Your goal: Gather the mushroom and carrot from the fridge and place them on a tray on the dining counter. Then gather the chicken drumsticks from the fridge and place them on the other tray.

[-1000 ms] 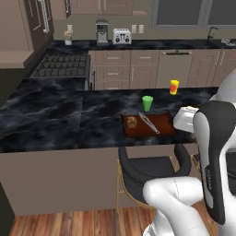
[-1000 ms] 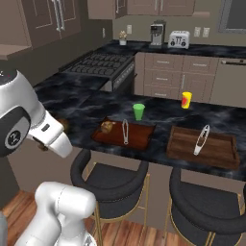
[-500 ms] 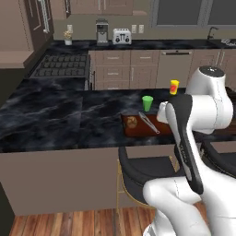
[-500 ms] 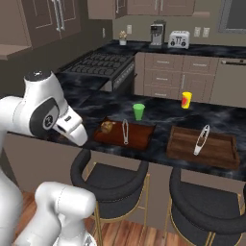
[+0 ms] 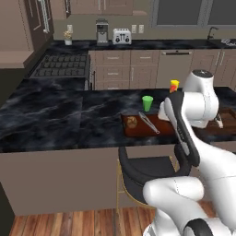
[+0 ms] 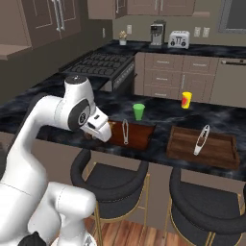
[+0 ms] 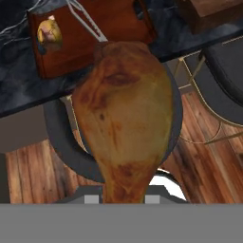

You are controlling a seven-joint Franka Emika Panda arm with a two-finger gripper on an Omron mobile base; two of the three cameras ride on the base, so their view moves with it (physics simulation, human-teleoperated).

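A golden-brown chicken drumstick hangs in my gripper, which is shut on its narrow end above a black stool, just short of the dining counter. My hand sits in front of the left tray, nearer its right end. That brown tray holds another chicken drumstick and metal tongs. The other tray, to the right, carries only tongs. The carrot and the fridge are out of view.
A green cup and a yellow cup stand on the counter behind the trays. Two black round stools sit under the counter's front edge. A stove and cabinets lie beyond.
My arm has swung in from the side toward the left tray, carrying the drumstick with it. The trays, cups and tongs have not moved.
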